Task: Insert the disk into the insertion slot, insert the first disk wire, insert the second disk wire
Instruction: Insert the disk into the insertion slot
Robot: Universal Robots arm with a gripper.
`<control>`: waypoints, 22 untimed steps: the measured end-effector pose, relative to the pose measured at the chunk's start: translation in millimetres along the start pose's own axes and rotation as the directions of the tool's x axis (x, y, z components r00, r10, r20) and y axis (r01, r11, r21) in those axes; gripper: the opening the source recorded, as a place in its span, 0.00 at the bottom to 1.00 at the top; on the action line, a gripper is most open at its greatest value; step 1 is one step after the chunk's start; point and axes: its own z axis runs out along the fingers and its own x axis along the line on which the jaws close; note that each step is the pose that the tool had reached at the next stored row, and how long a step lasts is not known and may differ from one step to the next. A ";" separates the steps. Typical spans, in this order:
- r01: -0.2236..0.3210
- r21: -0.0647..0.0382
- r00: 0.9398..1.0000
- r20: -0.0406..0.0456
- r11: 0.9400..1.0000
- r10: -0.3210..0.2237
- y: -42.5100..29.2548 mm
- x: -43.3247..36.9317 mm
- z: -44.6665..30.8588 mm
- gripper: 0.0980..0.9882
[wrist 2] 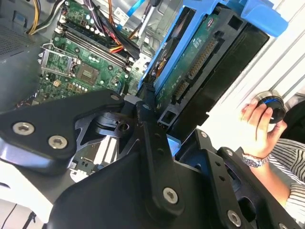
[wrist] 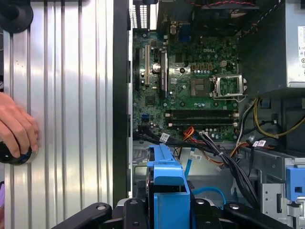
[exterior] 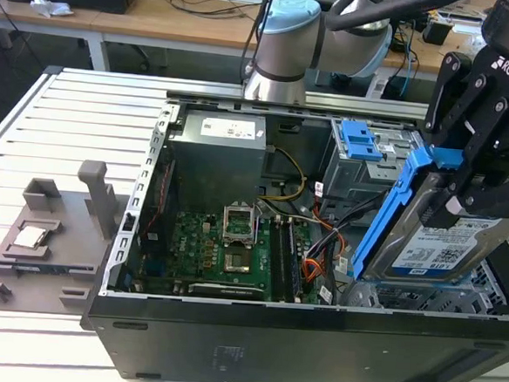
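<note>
My gripper point(exterior: 452, 170) is shut on the disk point(exterior: 447, 248), gripping the handle end of its bright blue caddy. The disk, with its white-and-blue label, hangs tilted over the case corner at the exterior view's right. Just beneath it lies the insertion slot point(exterior: 394, 297), a low silver perforated cage. In the second wrist view the disk point(wrist 2: 200, 52) shows its connector edge, held between the black fingers point(wrist 2: 145, 112). The first wrist view has the blue caddy handle point(wrist: 167, 183) between the gripper's point(wrist: 167, 210) fingers. Loose black, orange and red wires point(exterior: 325, 248) lie beside the slot; I cannot tell which are the disk wires.
The open black computer case point(exterior: 252, 348) holds a green motherboard point(exterior: 224, 250), a grey power supply point(exterior: 218, 149) and a taller grey cage with a blue latch point(exterior: 362, 146). A grey fixture point(exterior: 51, 229) stands on the slatted table. A person's hand point(wrist: 16, 129) rests on a knob beside the case.
</note>
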 end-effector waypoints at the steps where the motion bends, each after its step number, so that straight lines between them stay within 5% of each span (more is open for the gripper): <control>1: 0.000 0.000 1.000 0.000 1.000 0.000 -0.7 -2.8 0.4 0.30; 11: 0.000 -0.001 1.000 0.000 1.000 0.000 -19.9 -16.7 10.8 0.30; 22: 0.000 -0.001 1.000 0.000 1.000 0.000 -31.8 -17.5 18.0 0.30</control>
